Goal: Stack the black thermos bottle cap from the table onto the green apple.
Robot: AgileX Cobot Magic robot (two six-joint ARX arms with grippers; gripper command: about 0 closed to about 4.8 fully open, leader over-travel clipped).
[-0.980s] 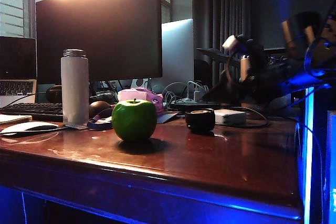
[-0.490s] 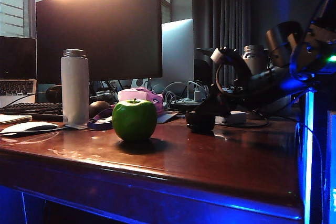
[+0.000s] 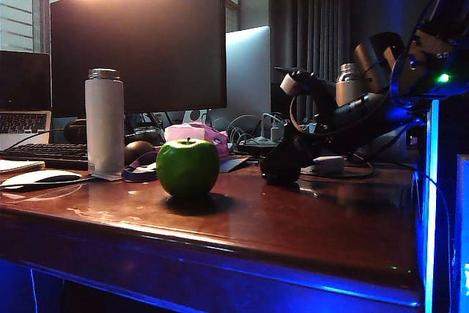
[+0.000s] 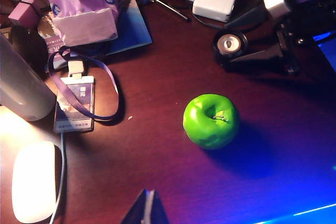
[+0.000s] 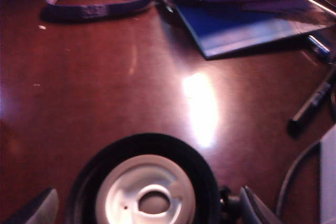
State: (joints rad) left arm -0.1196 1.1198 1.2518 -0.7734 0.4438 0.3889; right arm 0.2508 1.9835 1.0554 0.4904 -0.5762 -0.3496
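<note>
The black thermos bottle cap (image 5: 145, 182) stood on the worktop (image 3: 308, 218), open side up, with its pale inner insert facing the right wrist camera. The right gripper (image 5: 148, 205) was positioned at the cap with its jaws spread wide: one fingertip (image 5: 37, 208) lay on one side of the cap and the other fingertip (image 5: 257, 205) on the opposite side, so the cap sat between them. No contact between the fingertips and the cap wall could be confirmed. In the exterior view the right gripper (image 3: 282, 163) reached down from the right and covered most of the cap.

The green apple (image 3: 187, 168) rested upright on the worktop, stem up, well apart from the cap and nearer the front edge. In the left wrist view the apple (image 4: 211, 120) lay nearer the camera than the cap (image 4: 229, 45).

The left gripper (image 4: 146, 211) hung above the worktop, clear of both objects. Only a dark tip of it was visible, and its jaws were shut.
</note>
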